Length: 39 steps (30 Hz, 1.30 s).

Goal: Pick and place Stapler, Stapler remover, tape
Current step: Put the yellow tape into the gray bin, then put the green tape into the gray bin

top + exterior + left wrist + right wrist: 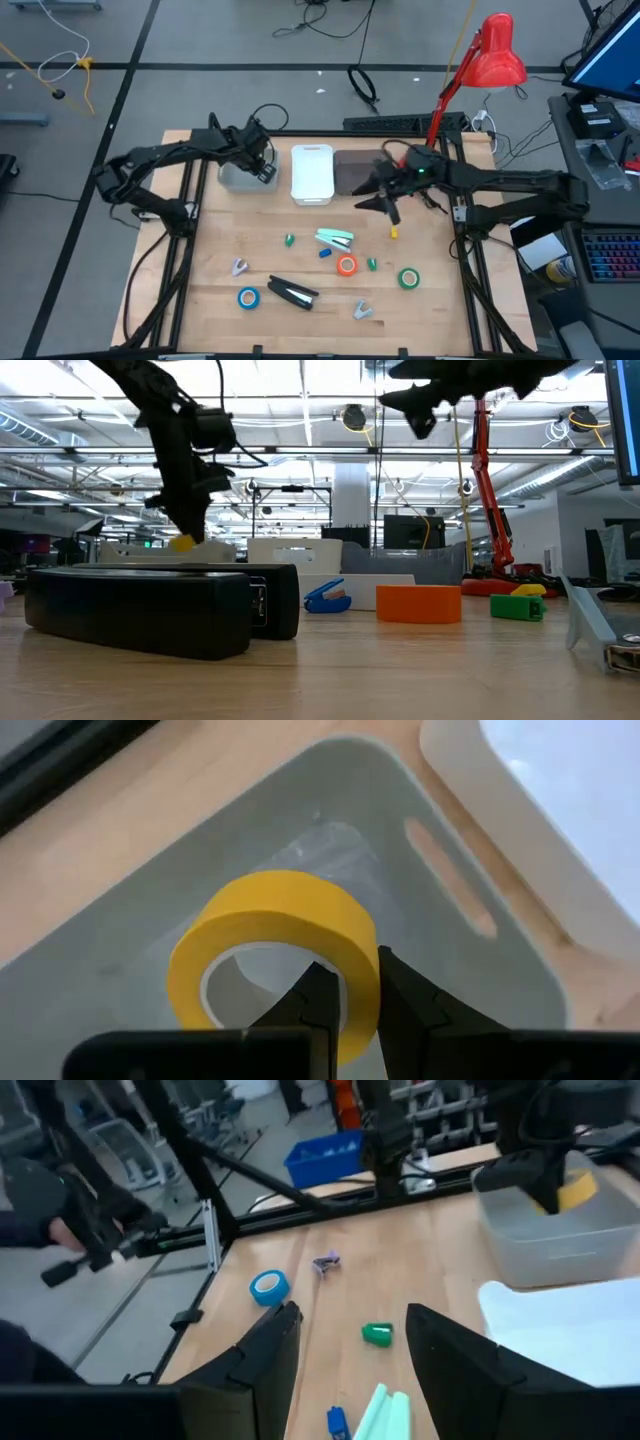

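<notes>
1. Wooden table [210, 290] in an open workshop with a grey floor and a red desk lamp [495, 50] behind its far right corner.
2. Nearest the front edge lie the blue tape roll [248, 297], a black stapler [292, 292] beside it, and a small grey stapler remover [362, 311] to the right.
3. Slightly farther in sit another grey stapler remover [239, 267] at left, the orange-red tape roll [347, 265] near the middle and the green tape roll [408, 278] to the right.
4. Beyond these, a pale mint stapler [335, 238] lies at mid-table, with tiny green, blue and yellow bits scattered around it.
5. Right gripper [385, 205] hangs above the table to the right of centre, its fingers partly open and holding nothing.
6. Along the far side stand three trays in a row: a grey bin [238, 180], a white tray [312, 175] and a dark tray [352, 172].
7. Left gripper [350, 1005] hangs over the grey bin, its fingers pinched on the wall of the yellow tape roll [275, 935], which hangs inside the bin's rim.
</notes>
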Each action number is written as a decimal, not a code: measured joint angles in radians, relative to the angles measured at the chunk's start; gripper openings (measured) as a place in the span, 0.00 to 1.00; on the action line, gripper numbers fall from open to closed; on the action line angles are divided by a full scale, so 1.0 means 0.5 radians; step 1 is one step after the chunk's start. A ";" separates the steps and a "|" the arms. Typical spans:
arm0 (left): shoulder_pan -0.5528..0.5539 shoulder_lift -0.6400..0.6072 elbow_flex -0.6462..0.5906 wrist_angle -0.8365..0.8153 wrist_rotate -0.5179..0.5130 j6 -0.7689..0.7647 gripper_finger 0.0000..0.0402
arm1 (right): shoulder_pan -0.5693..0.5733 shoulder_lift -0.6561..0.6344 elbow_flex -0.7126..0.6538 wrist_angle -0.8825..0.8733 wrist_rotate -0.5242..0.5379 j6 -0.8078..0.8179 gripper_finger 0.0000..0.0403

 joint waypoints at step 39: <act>0.066 0.414 -0.001 0.469 0.093 -0.040 0.42 | -0.045 -0.454 -0.594 0.657 0.250 0.424 0.45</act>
